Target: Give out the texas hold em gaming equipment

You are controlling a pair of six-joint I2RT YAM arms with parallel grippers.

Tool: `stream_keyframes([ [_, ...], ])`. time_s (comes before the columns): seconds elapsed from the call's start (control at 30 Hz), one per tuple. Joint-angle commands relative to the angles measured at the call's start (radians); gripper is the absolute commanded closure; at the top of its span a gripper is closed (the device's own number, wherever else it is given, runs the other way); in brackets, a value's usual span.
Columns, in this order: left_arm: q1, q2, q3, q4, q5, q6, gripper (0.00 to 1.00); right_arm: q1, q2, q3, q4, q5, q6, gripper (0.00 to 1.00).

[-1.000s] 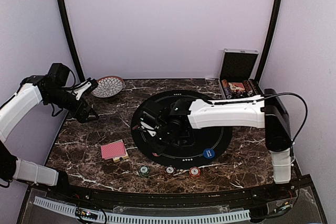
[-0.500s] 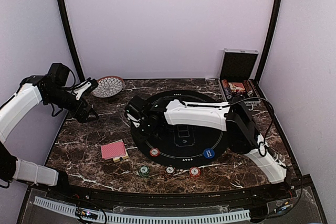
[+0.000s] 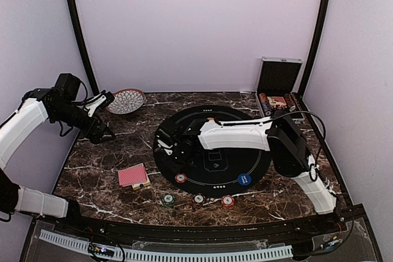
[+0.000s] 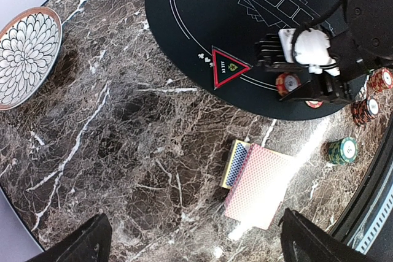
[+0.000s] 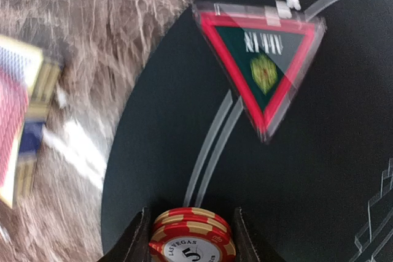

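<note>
Mat (image 3: 236,169): right hand (image 3: 167,149) gripping red chips (image 5: 191,240), shifted left and down.

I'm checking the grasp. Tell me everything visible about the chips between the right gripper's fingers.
The red chips are a short stack of round discs, red with cream edge stripes, plastic-looking; the top one's white centre reads LAS VEGAS and 5. The stack lies flat, face up, pinched from both sides by the dark fingers of the right gripper, over the black mat near the triangular marker. Whether it touches the mat cannot be told.
</note>
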Motion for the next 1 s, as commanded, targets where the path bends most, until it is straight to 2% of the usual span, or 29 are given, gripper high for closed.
stream_keyframes([
  [0.0,-0.003,-0.027,-0.010,-0.031,0.012,0.017,0.01,-0.001,-0.130,-0.148,0.024,-0.021,0.012,0.81],
  [0.2,-0.004,-0.026,-0.010,-0.027,0.014,0.015,0.01,0.009,-0.201,-0.246,0.044,-0.031,0.030,0.80],
  [0.67,-0.004,-0.041,-0.006,-0.039,0.002,0.019,0.01,0.053,-0.235,-0.257,0.024,-0.033,0.030,0.76],
  [0.97,-0.003,-0.042,-0.009,-0.034,0.003,0.016,0.01,0.067,-0.236,-0.299,0.023,-0.020,0.039,0.65],
])
